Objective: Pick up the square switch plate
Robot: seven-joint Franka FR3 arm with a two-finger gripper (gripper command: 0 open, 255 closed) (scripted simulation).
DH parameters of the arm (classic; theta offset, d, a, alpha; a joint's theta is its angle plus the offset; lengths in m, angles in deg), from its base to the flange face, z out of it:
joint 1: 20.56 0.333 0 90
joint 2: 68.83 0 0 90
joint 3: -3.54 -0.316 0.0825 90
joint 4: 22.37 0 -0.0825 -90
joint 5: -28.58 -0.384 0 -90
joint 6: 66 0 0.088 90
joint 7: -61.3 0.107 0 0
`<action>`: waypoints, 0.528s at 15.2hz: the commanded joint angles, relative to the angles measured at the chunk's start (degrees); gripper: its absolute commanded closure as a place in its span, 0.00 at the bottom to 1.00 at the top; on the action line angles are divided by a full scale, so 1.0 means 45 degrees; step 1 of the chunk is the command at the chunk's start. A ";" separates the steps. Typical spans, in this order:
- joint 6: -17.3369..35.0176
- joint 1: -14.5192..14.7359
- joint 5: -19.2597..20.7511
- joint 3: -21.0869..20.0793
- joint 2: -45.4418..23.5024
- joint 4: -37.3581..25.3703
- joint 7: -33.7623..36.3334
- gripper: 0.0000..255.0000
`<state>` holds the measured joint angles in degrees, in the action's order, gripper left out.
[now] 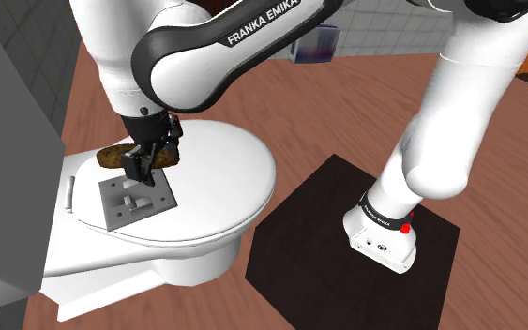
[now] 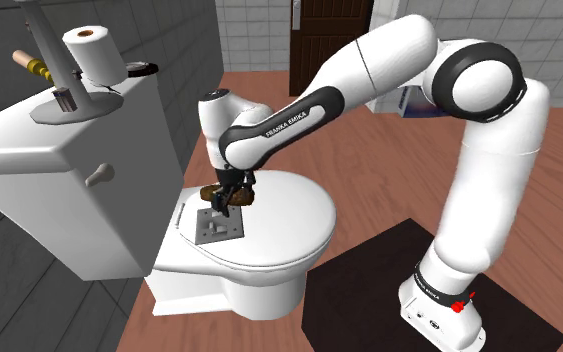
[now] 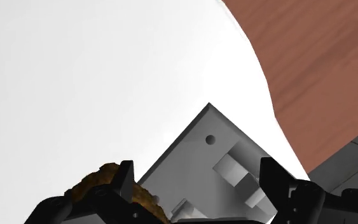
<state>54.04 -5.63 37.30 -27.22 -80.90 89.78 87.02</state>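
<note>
A grey square switch plate [image 1: 138, 200] [image 2: 219, 227] [image 3: 215, 159] with two small toggles lies flat on the white closed toilet lid [image 1: 224, 169] [image 2: 289, 215] [image 3: 75, 76], near the hinge end. My black gripper [image 1: 140, 172] [image 2: 225, 204] [image 3: 198, 173] hangs just above the plate, open, its fingers standing on either side of the plate without touching it. A brown lumpy object [image 1: 110, 154] [image 2: 209, 191] [image 3: 98, 181] rests on the lid right beside the plate, partly hidden behind the gripper.
The white toilet tank [image 2: 69, 170] stands behind the lid, with a paper roll [image 2: 94, 50] and a tool [image 2: 34, 62] on top. My base sits on a dark stand [image 1: 318, 234] on the wooden floor [image 1: 346, 103]. A dark door [image 2: 329, 40] is at the back.
</note>
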 commanded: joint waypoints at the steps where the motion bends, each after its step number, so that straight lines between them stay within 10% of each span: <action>1: -0.0051 0.0442 0.0727 0.0012 -0.1029 -0.0965 0.0511 0.00; 8: -0.0135 0.1810 0.2233 0.0348 -0.3494 -0.3272 0.1463 0.00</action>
<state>53.26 2.11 46.89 -25.83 -95.83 75.63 93.31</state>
